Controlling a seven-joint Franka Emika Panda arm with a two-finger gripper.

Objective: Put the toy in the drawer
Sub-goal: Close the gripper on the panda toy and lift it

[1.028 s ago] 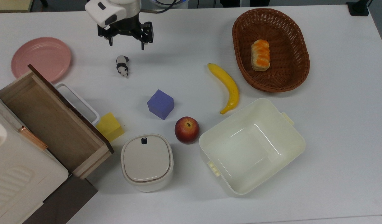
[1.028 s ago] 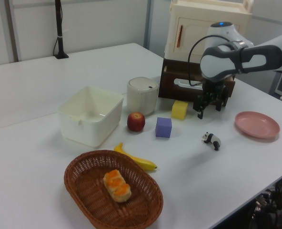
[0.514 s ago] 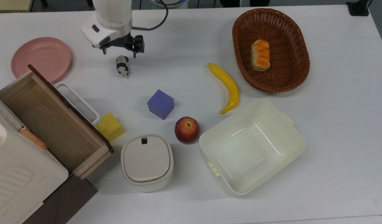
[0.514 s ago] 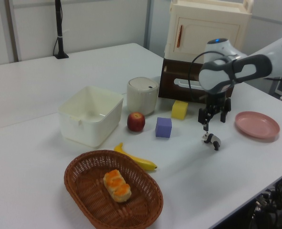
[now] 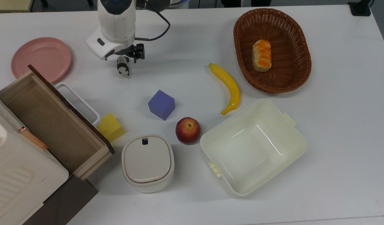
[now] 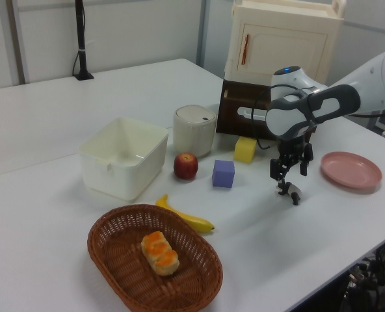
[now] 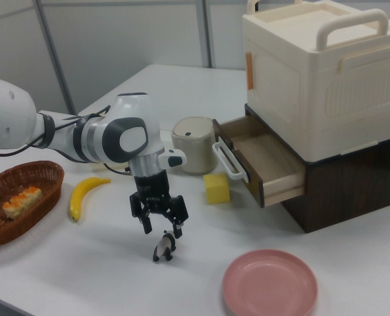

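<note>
The gripper [image 7: 161, 228] is held open, empty, directly above the panda figurine [image 7: 163, 247], apparently straddling its long axis.

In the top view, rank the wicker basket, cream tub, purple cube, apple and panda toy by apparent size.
Largest to smallest:
1. cream tub
2. wicker basket
3. purple cube and apple, too alike to separate
4. panda toy

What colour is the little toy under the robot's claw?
Black and white, like a panda. The toy shows best in the right view.
</note>
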